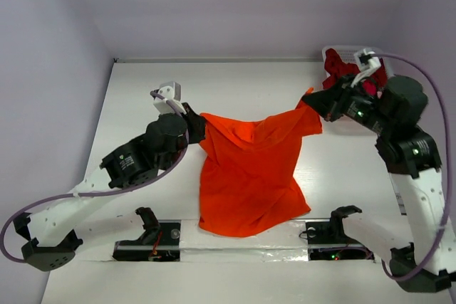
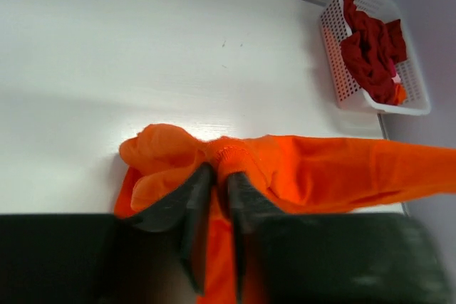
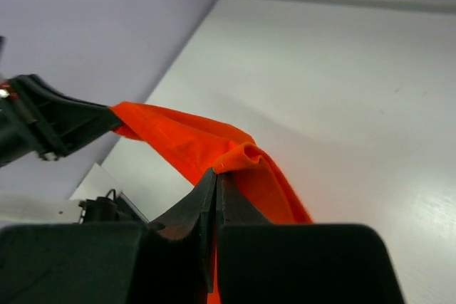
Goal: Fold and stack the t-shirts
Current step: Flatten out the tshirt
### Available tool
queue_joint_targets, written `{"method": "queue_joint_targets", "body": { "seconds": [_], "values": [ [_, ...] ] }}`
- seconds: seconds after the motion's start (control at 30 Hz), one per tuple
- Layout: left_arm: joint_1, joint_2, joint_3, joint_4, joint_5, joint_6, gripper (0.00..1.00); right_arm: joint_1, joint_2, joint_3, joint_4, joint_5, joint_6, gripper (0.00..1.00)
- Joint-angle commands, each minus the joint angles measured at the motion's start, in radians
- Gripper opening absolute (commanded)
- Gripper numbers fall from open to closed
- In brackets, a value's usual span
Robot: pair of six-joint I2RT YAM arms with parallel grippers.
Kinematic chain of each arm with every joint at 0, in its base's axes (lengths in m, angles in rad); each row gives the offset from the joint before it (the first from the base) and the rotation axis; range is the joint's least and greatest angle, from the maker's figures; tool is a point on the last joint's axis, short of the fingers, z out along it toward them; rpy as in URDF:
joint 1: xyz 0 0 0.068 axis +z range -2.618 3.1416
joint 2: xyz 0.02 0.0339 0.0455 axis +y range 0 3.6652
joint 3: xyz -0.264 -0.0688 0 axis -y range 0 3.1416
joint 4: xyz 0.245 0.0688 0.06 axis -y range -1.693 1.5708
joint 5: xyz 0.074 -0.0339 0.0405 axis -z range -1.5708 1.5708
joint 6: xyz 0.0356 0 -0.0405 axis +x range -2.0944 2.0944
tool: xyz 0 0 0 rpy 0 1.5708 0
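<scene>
A bright orange-red t-shirt (image 1: 251, 176) hangs stretched between my two grippers above the table, its lower part draped toward the near edge. My left gripper (image 1: 198, 127) is shut on its left top corner; the left wrist view shows the fingers (image 2: 192, 197) pinching bunched orange cloth (image 2: 313, 172). My right gripper (image 1: 314, 107) is shut on the right top corner, with the cloth (image 3: 206, 147) folded over the closed fingertips in the right wrist view. Dark crimson t-shirts (image 1: 340, 69) lie crumpled in a white lattice basket (image 2: 340, 76) at the far right.
The basket (image 1: 335, 53) stands at the table's back right corner, right behind my right arm. Pale walls enclose the table on the left, back and right. Two arm bases and a taped strip (image 1: 242, 254) run along the near edge.
</scene>
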Motion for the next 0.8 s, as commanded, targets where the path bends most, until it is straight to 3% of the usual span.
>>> {"method": "queue_joint_targets", "body": {
  "seconds": [0.0, 0.07, 0.13, 0.17, 0.23, 0.33, 0.47, 0.77],
  "values": [
    [-0.001, -0.029, -0.013, 0.067, -0.033, -0.047, 0.15, 0.016, 0.030, -0.033, 0.077, -0.002, -0.033, 0.00],
    [-0.001, -0.036, -0.035, 0.078, -0.015, -0.052, 0.26, 0.045, 0.056, -0.056, 0.086, 0.009, -0.020, 0.00],
    [-0.001, -0.054, -0.062, 0.117, 0.003, -0.052, 0.50, 0.067, 0.076, -0.084, 0.113, 0.021, 0.003, 0.00],
    [-0.001, -0.078, -0.077, 0.136, 0.025, -0.050, 0.73, 0.084, 0.082, -0.088, 0.121, 0.027, 0.007, 0.00],
    [-0.001, -0.112, -0.120, 0.211, 0.049, -0.030, 0.97, 0.134, 0.093, -0.090, 0.132, 0.059, 0.010, 0.00],
    [-0.001, -0.157, -0.139, 0.269, 0.086, -0.009, 0.99, 0.170, 0.122, -0.076, 0.133, 0.090, 0.007, 0.00],
    [-0.001, -0.108, -0.091, 0.227, 0.100, -0.003, 0.99, 0.233, 0.194, -0.053, 0.140, 0.105, 0.006, 0.00],
    [-0.001, -0.152, -0.075, 0.211, 0.143, -0.026, 0.99, 0.405, 0.531, 0.007, 0.227, 0.132, 0.021, 0.00]
  ]
}}
